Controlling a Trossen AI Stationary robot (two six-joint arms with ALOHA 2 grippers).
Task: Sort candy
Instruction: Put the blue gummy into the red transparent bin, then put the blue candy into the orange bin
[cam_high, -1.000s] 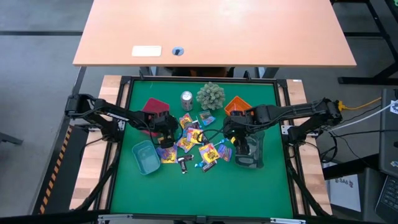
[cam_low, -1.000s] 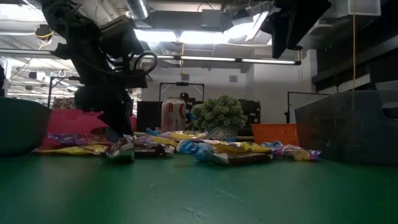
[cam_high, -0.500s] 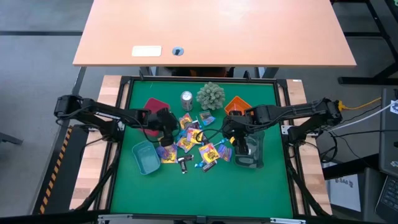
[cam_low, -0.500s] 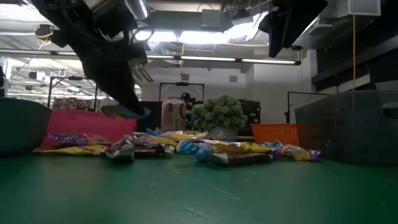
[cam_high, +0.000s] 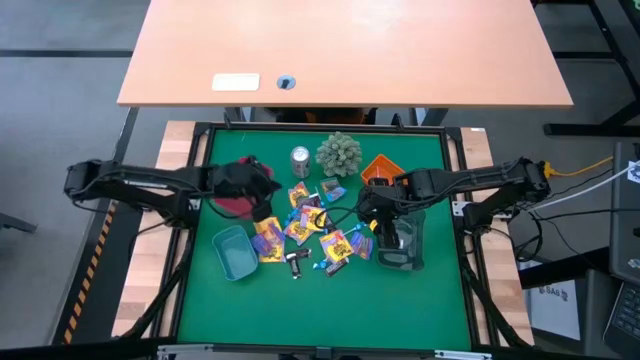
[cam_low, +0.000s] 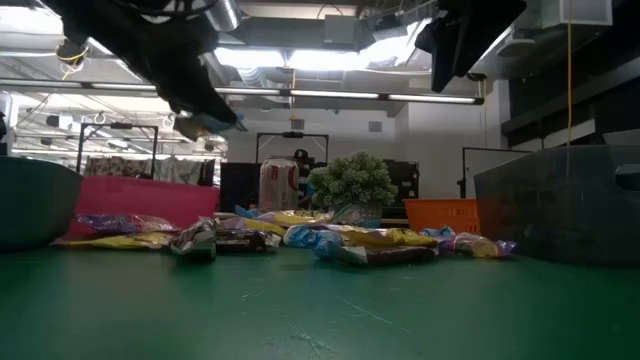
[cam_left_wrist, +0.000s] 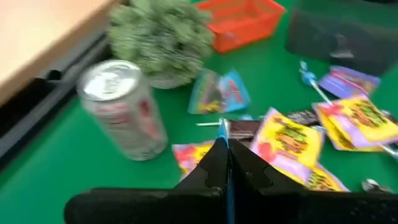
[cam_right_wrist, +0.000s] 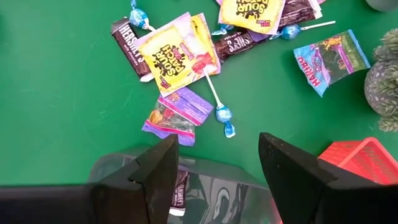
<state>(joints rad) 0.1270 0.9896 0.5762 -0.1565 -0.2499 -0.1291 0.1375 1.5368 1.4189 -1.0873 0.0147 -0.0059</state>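
The candy (cam_high: 312, 228) lies in a loose pile mid-table: yellow packets (cam_right_wrist: 179, 51), dark brown mini bars (cam_right_wrist: 127, 38) and small blue-wrapped pieces (cam_right_wrist: 224, 114). My left gripper (cam_left_wrist: 225, 146) hangs in the air over the pile's left side, beside the red tray (cam_high: 228, 207), and is shut on a small blue-wrapped candy (cam_left_wrist: 222, 129). My right gripper (cam_right_wrist: 217, 155) stands open above the left rim of the dark grey tray (cam_high: 405, 250), at the pile's right, with nothing between its fingers. My left gripper pinches the blue-wrapped candy between its two fingertips; a thin blue edge (cam_left_wrist: 227, 180) shows in the slit between the shut fingers and the candy's end (cam_left_wrist: 221, 126) sticks out past them. The fingers slant down from the table's left. The candy is lifted clear of the pile.
A teal tray (cam_high: 233, 252) stands at the near left and an orange tray (cam_high: 380, 170) at the far right. A silver can (cam_high: 300, 160) and a green spiky plant ball (cam_high: 338, 153) stand at the far edge, behind the pile.
My left gripper, still shut, has risen from the pile's left edge, tipping less steeply downward. The blue-wrapped candy has come up with it, clear of the table.
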